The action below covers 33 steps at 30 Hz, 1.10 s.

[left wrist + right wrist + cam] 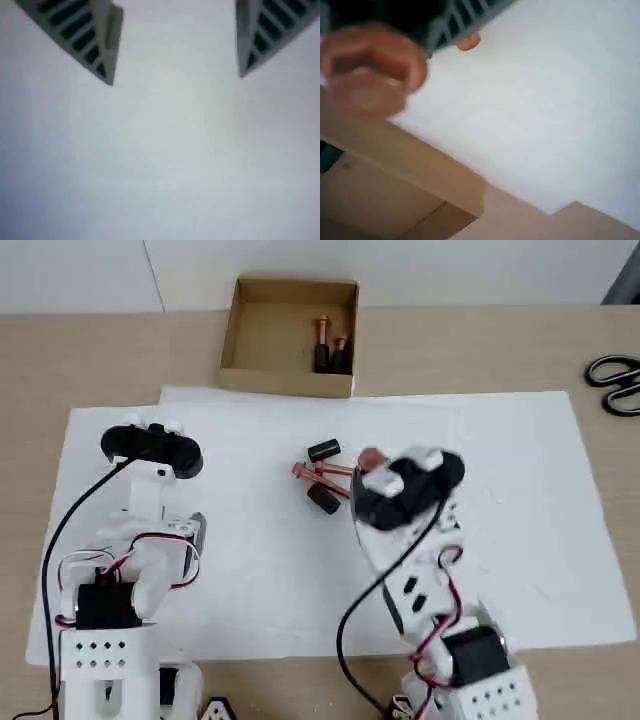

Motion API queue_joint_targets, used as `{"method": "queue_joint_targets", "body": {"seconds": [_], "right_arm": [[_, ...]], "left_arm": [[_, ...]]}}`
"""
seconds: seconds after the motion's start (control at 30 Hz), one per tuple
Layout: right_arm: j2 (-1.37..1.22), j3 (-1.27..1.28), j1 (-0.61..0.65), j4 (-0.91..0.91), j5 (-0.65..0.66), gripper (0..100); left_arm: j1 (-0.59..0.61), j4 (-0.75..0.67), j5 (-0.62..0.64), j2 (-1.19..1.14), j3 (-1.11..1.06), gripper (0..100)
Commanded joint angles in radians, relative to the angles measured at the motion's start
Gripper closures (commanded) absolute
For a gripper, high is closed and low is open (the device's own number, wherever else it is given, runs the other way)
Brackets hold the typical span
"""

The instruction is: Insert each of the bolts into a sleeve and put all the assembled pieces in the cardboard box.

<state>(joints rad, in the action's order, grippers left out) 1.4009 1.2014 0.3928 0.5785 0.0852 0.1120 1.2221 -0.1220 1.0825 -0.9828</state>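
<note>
The right gripper [374, 468] clamps a bolt [367, 75]; beyond it the cardboard box [240, 340] holds two assembled pieces [331, 348] (side by side, near one wall). The left gripper [175, 76] gapes over paper [160, 175].

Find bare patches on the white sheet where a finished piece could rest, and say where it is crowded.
Free: the white sheet right of the right arm, toward the scissors; also the stretch between it and the left arm. Crowded: the middle, where bolts and sleeves lie beside the right gripper, which holds a bolt.

White arms [150, 505] carry black motors [100, 605], red-and-black cables [60, 530] and grey slotted jaws.
</note>
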Motion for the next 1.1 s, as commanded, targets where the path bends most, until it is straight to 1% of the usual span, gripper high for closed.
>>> {"method": "queue_joint_targets", "body": {"seconds": [0.0,0.17,0.33,0.53,0.77,1.07], "right_arm": [[-0.309,-0.227,-0.022,-0.173,0.009,99.5],[-0.717,-0.496,-0.027,-0.340,0.009,99.5],[-1.090,-0.829,-0.027,-0.432,0.009,99.5],[-1.529,-1.257,-0.022,-0.443,0.009,99.5],[-1.966,-1.743,-0.021,-0.443,0.009,99.5],[-2.396,-2.191,-0.019,-0.440,0.009,99.2]], "left_arm": [[0.006,0.003,-0.002,0.012,0.004,85],[0.008,0.005,-0.002,0.012,0.002,85],[0.006,-0.002,-0.002,0.012,-0.021,85],[0.008,-0.002,-0.003,0.012,-0.074,85],[0.008,-0.002,-0.003,0.012,-0.077,85],[0.008,-0.002,-0.003,0.012,-0.079,85]]}}
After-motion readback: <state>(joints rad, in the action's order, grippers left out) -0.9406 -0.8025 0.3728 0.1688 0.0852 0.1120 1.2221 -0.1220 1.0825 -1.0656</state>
